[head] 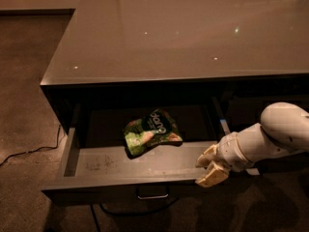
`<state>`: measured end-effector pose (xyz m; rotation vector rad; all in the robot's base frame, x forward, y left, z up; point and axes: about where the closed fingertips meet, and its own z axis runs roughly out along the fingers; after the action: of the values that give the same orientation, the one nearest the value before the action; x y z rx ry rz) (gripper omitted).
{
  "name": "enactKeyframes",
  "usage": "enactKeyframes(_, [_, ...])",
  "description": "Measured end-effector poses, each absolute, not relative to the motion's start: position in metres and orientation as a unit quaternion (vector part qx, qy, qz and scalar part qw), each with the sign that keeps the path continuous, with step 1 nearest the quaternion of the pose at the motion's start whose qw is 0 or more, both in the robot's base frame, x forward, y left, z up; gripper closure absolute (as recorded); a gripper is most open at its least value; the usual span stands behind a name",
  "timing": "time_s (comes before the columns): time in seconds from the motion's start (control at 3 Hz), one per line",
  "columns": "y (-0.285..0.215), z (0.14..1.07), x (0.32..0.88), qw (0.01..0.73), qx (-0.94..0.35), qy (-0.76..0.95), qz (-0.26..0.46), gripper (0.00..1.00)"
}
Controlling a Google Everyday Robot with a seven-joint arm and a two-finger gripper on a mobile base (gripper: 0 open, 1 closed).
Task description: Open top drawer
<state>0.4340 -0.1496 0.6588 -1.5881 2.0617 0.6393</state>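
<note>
The hand (210,166) sits at the right end of the front edge of the top drawer (116,164), seemingly touching it. Its white arm (275,134) runs off to its right. The drawer stands well out from under the glossy table (169,33). Left of the hand and a little farther back, a green snack packet (152,132) lies on the drawer floor. Below and left of the hand is the metal pull handle (153,194). Far to the left, a cable (26,153) lies on the floor.

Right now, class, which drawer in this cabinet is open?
The top drawer, left side: pulled out, green snack bag inside, pincer at its front rim. The panel to its right sits flush.
</note>
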Motion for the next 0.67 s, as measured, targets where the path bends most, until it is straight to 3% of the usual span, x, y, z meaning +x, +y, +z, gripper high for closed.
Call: enactKeyframes(0.67, [-0.1495, 0.6587, 0.434, 0.229, -0.577, 0.749, 0.232, 0.58])
